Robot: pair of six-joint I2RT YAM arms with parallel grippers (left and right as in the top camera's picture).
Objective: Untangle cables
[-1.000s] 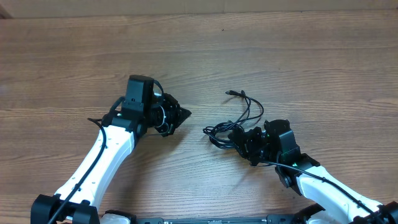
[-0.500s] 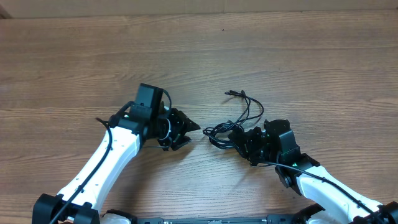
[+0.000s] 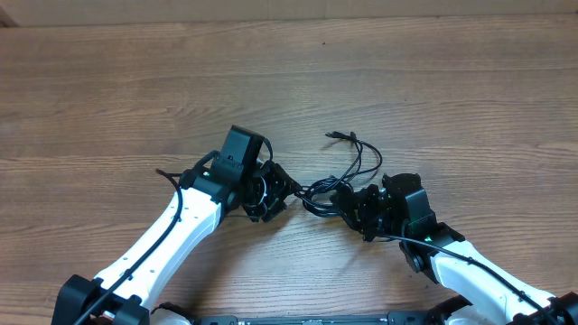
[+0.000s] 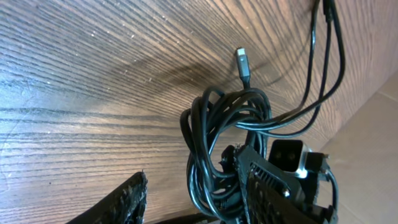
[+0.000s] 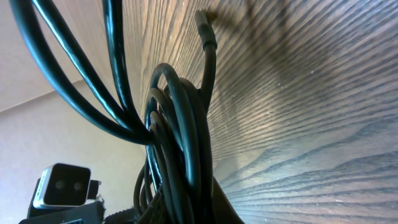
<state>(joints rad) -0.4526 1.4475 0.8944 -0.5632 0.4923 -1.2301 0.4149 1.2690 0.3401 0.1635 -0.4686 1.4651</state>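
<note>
Black cables point(image 4: 198, 163), knotted, just right of centre on the wooden table point(image 3: 108, 90), plug ends trailing toward the far side. Brought the left gripper point(image 3: 291, 191) in from well apart to just beside the knot and parted its jaws partway, probably for a second grip to pull the loops apart. Kept the right gripper point(image 3: 348, 199) clamped on the bundle, forearm low, angled in from the near right.

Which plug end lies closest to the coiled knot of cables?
The silver-tipped plug, lying right beside the coiled cables in the left wrist view; the other ends trail away on long strands toward the upper right.
</note>
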